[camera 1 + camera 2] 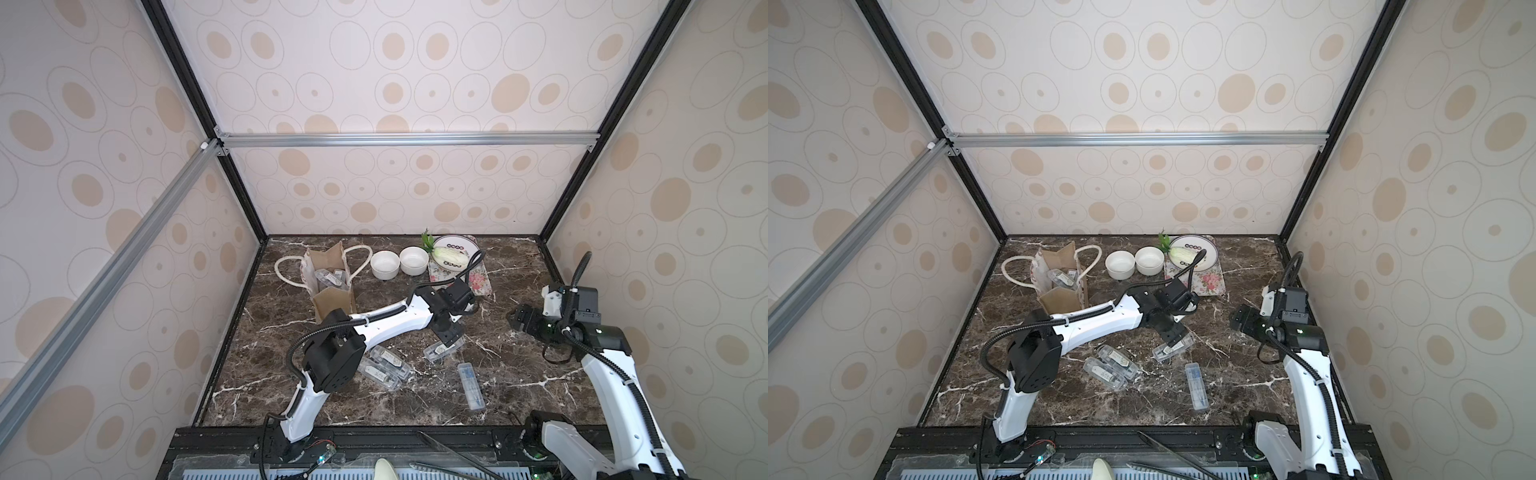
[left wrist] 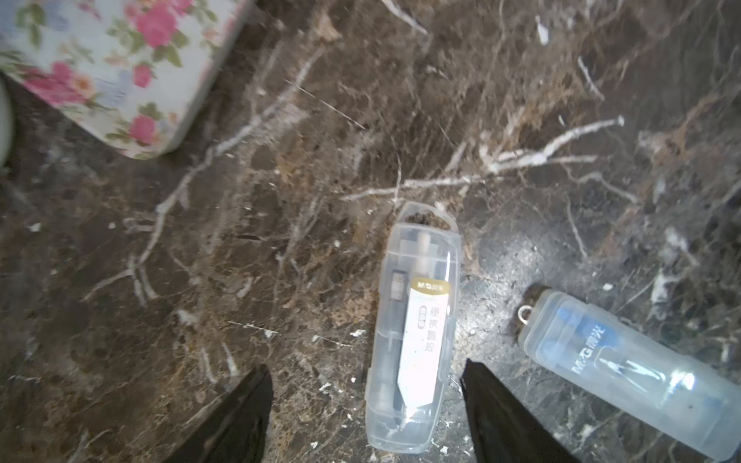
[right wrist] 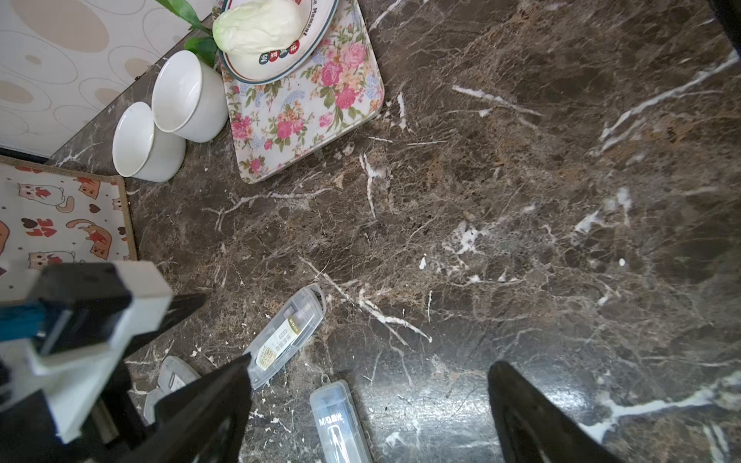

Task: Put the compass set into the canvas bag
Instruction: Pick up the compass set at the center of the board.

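One compass set [image 2: 413, 332] lies flat on the table [image 2: 280, 200], lower centre of the left wrist view, well apart from the canvas bag [image 1: 334, 305].
Likely a light, stiff, slick plastic case, best pinched across its narrow width. The left gripper [image 2: 365, 365] has its jaws spread astride it; the right gripper [image 3: 369, 360] is spread and empty.

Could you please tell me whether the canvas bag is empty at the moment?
No, in a top view the canvas bag has clear plastic cases lying inside its open mouth.

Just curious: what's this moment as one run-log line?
left pincer: open above clear case | right pincer: open, empty | bag: cases inside
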